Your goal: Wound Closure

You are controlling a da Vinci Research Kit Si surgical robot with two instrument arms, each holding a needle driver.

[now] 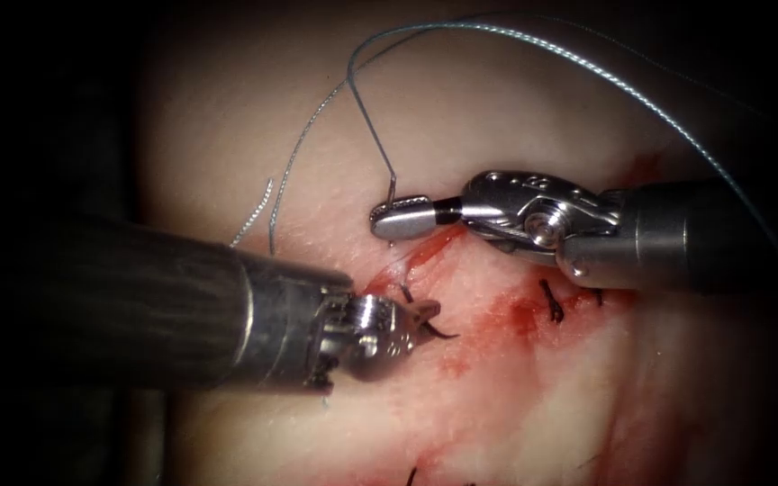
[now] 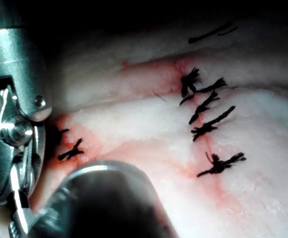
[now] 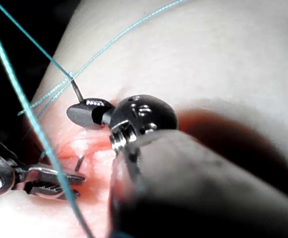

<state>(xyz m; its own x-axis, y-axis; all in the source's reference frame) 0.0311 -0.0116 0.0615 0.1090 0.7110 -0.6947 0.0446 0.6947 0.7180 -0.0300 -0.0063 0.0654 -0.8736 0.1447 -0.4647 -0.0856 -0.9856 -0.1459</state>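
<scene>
My right tool (image 1: 391, 220) comes in from the right, its jaws shut on the needle (image 1: 391, 191) near its tail, just above the upper end of the cut (image 1: 432, 247). Only a short stub of needle (image 3: 77, 90) sticks up from the jaws (image 3: 82, 111); the rest of its curve is hidden. Teal thread (image 1: 533, 40) runs from the stub in a wide loop over the tissue (image 1: 497, 117). My left tool (image 1: 427, 317) sits on the left side of the cut with its jaws (image 3: 67, 181) slightly open and holding nothing. A short dark sliver (image 1: 404, 292) pokes from the tissue beside them.
Black stitches (image 1: 551, 301) close the cut to the right, and several more (image 2: 208, 114) lie further along it. Red fluid (image 1: 515, 315) stains the tissue around the cut. A loose thread end (image 1: 254, 216) lies above the left tool's shaft (image 1: 137, 306).
</scene>
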